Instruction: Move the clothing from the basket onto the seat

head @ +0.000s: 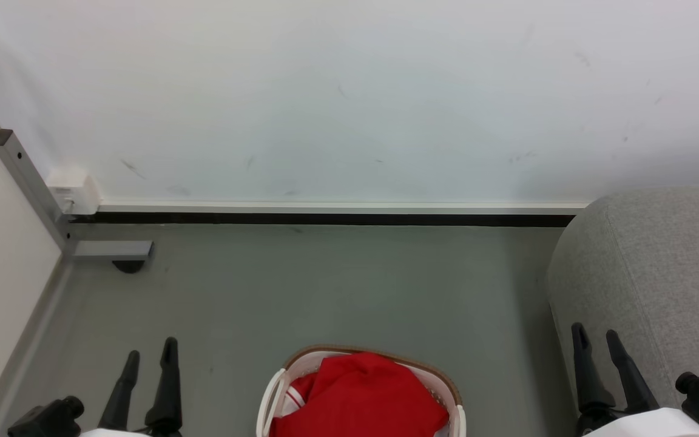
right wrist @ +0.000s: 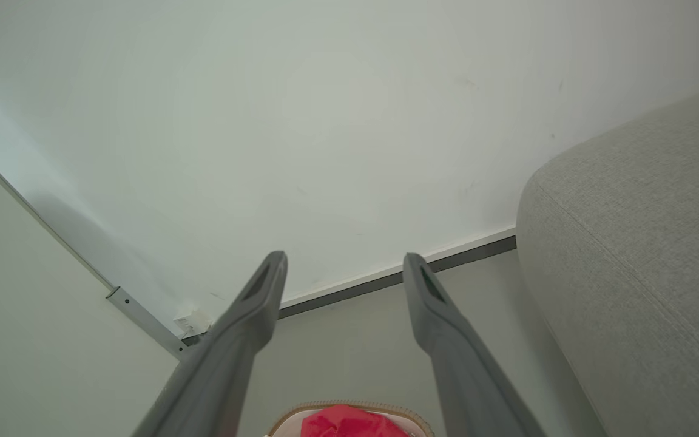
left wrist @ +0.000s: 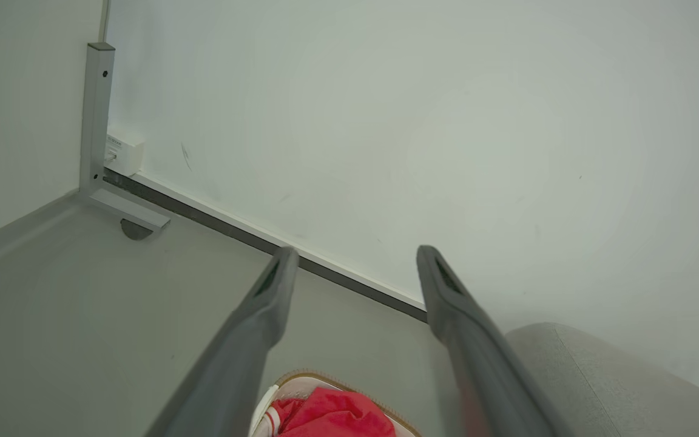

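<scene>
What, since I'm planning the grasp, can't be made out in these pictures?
1. Head view: the basket has its near half cut off by the bottom edge.
2. Head view: the clothing hides whatever lies under it, and its lower part is cut off too.
3. Head view: the seat runs past the right edge, so its extent is unknown.
4. Head view: the white box at the wall is too small to identify.
</scene>
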Tool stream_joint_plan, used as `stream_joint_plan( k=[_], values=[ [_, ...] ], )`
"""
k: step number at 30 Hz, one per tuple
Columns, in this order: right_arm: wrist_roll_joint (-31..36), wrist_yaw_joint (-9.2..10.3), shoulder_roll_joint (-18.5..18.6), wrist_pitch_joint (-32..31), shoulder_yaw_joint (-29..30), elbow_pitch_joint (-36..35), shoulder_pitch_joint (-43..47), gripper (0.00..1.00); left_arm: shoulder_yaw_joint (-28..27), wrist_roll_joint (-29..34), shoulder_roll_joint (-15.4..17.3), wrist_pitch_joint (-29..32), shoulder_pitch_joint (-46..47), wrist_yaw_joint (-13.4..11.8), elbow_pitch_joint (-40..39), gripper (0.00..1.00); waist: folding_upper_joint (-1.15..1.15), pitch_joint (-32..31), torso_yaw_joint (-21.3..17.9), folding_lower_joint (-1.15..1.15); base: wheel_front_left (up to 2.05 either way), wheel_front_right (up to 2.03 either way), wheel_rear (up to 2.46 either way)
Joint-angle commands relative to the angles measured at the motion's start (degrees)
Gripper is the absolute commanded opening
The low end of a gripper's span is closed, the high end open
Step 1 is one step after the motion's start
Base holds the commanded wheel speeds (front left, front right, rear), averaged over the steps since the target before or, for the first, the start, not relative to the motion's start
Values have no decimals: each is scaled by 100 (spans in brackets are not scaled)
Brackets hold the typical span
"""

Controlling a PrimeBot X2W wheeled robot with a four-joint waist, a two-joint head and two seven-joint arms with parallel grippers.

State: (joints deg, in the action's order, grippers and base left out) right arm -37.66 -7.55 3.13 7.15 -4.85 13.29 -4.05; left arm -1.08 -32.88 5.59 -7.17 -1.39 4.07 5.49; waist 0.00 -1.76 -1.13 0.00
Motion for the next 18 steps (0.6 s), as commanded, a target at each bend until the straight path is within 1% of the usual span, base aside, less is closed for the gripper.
stream_joint_plan(
  k=[1, 6, 18],
  values=[
    [224, 6, 0, 71, -16, 11, -91, 100, 9, 200, 73, -71, -11, 1, -40, 100, 0, -5, -13, 0, 0, 0, 0],
    [531, 7, -12, 146, -68, 68, -94, 100, 40, 488, 95, -142, -46, -38, -48, 100, 0, -12, -50, 0, 0, 0, 0],
    [1032, 8, -15, 309, -253, 100, -112, 100, 74, 1121, 149, -308, -94, -98, -33, 100, 0, -19, -124, 0, 0, 0, 0]
  ],
)
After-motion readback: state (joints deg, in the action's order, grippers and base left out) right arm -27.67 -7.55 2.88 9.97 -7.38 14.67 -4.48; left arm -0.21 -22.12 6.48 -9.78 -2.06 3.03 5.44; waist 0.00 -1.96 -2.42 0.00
